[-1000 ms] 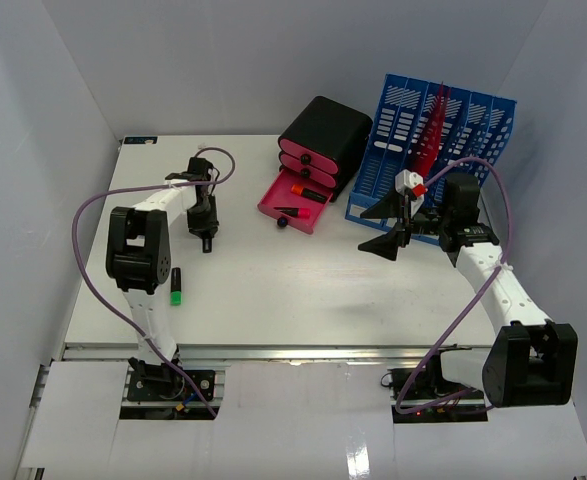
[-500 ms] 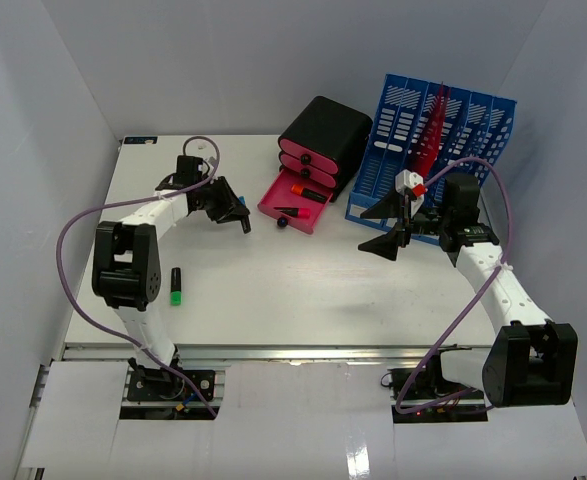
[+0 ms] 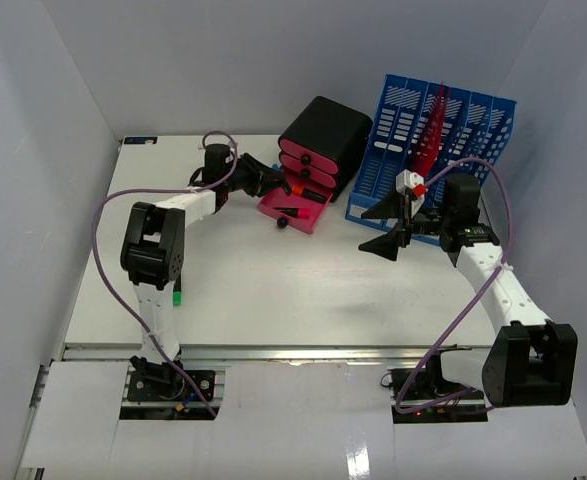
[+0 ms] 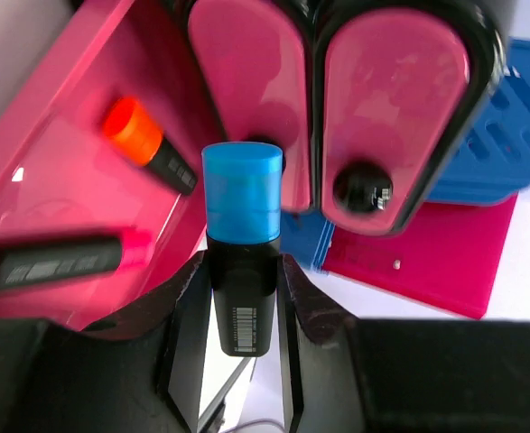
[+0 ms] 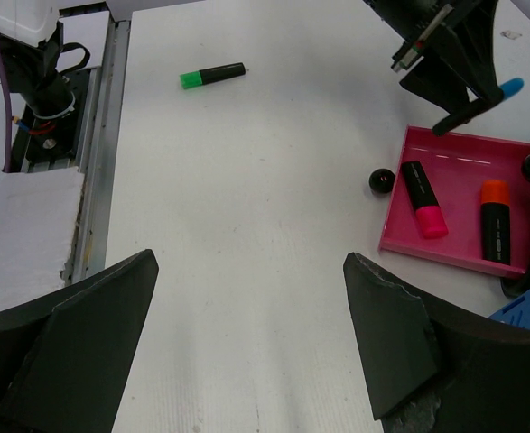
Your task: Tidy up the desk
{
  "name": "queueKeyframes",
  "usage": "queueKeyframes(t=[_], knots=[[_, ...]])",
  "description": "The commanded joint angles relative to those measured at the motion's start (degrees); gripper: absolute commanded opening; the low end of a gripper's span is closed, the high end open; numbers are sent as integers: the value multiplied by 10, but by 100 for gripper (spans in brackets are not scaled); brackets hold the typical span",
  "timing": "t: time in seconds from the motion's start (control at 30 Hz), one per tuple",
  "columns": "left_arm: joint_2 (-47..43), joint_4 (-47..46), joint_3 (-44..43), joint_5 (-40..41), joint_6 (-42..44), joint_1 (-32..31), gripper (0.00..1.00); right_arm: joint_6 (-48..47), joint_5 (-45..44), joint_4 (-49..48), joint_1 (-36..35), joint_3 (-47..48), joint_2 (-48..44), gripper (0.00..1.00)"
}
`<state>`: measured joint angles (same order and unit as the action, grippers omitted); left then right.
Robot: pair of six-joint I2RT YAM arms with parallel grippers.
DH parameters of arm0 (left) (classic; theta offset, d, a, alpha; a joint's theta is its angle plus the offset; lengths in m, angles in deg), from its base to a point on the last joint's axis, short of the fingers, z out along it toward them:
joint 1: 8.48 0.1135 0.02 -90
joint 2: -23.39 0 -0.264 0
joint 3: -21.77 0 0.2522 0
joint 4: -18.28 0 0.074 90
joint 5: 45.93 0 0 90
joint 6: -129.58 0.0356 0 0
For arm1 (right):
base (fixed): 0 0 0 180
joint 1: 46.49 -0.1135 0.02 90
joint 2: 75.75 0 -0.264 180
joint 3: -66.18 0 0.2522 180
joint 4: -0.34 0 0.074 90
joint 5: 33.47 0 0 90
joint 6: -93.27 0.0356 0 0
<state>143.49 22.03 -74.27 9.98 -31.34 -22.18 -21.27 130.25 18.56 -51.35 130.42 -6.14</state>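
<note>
A black highlighter with a blue cap (image 4: 240, 262) stands between the fingers of my left gripper (image 4: 242, 271), which is shut on it. That gripper (image 3: 263, 180) hovers at the left rear edge of the open pink drawer (image 3: 273, 203). An orange-capped highlighter (image 4: 147, 149) and a pink-capped one (image 5: 423, 200) lie in the drawer. A green-capped highlighter (image 5: 212, 75) lies on the white desk (image 3: 273, 290) beside the left arm. My right gripper (image 3: 388, 228) hangs open over the desk's right middle, holding nothing.
The black drawer unit (image 3: 323, 135) with pink fronts stands at the back. A blue file rack (image 3: 463, 140) with a red folder (image 3: 431, 130) is to its right. A black knob (image 5: 382, 180) sits at the open drawer's front. Pale walls enclose the desk.
My left arm has swung right from the desk's left part to the open pink drawer, carrying the blue-capped highlighter. The right arm has not moved.
</note>
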Motion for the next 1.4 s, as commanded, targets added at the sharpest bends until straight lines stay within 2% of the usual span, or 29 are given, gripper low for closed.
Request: queueKeyframes(t=[0.0,0.17,0.4,0.57,0.63,0.7,0.77,0.87,1.0,1.03,1.07,1.1,1.17,1.23,1.37], knots=[[18,32,-67,36,-9,-12,31,-9,11,1,5,21,-6,90],[22,67,-80,42,19,-14,47,-12,13,6,5,22,-3,90],[10,95,-84,34,64,-14,62,-17,23,15,4,26,2,90],[-7,102,-84,16,84,-12,64,-22,17,32,-7,36,12,90],[-28,120,-83,14,115,-8,63,-37,-8,57,-34,49,21,90],[-77,153,-78,22,161,-2,63,-82,-47,121,-75,76,40,90],[-128,185,-61,42,233,10,63,-133,-121,198,-160,110,80,90],[-259,237,-5,103,331,44,64,-133,-222,226,-266,134,150,92],[-416,286,59,218,410,72,76,-104,-314,279,-369,228,259,94],[-465,288,85,262,420,74,80,-99,-335,301,-389,264,312,95],[-540,287,106,285,430,75,86,-91,-369,332,-415,314,356,96],[-577,287,120,293,438,75,90,-89,-383,355,-434,355,387,97],[-641,290,149,305,444,75,92,-61,-409,390,-479,475,472,96],[-696,297,177,312,440,75,93,-10,-440,374,-501,548,522,90],[-793,330,188,321,423,75,93,99,-456,353,-539,727,636,90]])
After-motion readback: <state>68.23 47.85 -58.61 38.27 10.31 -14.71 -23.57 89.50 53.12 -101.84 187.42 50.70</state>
